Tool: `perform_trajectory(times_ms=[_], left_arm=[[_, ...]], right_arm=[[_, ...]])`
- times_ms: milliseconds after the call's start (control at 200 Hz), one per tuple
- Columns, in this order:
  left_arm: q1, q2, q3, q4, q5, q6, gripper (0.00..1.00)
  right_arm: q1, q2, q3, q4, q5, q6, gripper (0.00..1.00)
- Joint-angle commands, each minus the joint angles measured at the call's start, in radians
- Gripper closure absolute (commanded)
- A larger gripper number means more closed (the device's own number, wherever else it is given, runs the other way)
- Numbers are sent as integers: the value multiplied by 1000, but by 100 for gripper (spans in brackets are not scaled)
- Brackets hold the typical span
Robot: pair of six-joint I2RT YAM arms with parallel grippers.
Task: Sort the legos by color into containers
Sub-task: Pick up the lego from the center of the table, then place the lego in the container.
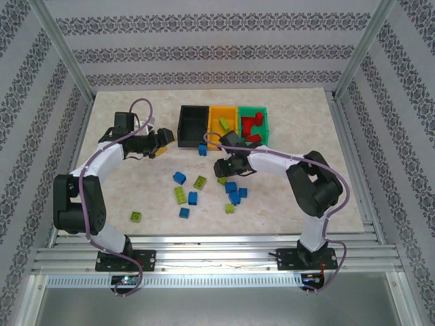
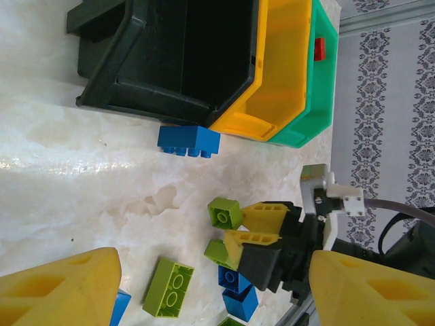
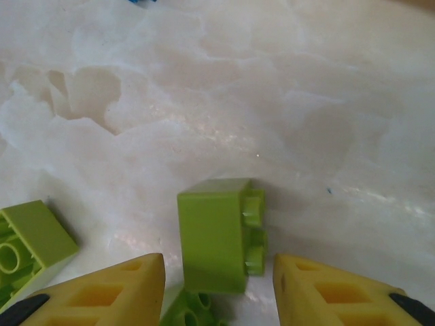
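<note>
Marble surface [image 1: 156,204] carries a black bin [image 1: 181,129], orange-yellow bin [image 1: 212,122] and green bin [image 1: 253,109] ranked along its far edge, open room before them. Left pincer [image 1: 161,146] hangs spread and empty beside the black bin. Right pincer [image 3: 217,265], fingers apart, straddles a tipped lime green brick [image 3: 214,234], seemingly aligned to grip; a neighbouring lime brick [image 3: 30,238] crowds close.

A pale, marble-patterned tabletop [image 1: 299,109] lies under even, soft light with faint glossy reflections. Walls [image 1: 217,41] papered in white and grey damask stripes close in its far, left and right edges. Aluminium posts [image 1: 68,61] rise from the far corners; slotted aluminium rails [image 1: 217,255] line the near edge, above a grey floor [image 1: 217,305].
</note>
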Motion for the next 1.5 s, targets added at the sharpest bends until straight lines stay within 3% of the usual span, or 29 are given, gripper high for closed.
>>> perform_trajectory(times_ms=[0, 100, 310, 969, 1259, 1494], left_arm=[[17, 0, 9, -26, 11, 28, 26], [17, -1, 10, -28, 12, 33, 26], [17, -1, 16, -44, 15, 53, 26], [17, -5, 17, -47, 8, 58, 26], [17, -10, 17, -47, 9, 58, 26], [17, -21, 15, -50, 1, 56, 26]], right_arm=[[9, 27, 47, 6, 19, 11, 54], [9, 48, 62, -1, 33, 12, 55], [11, 58, 54, -6, 54, 23, 72], [18, -62, 19, 55, 47, 64, 79], [9, -87, 106, 50, 71, 54, 78], [-48, -9, 278, 39, 67, 48, 78]])
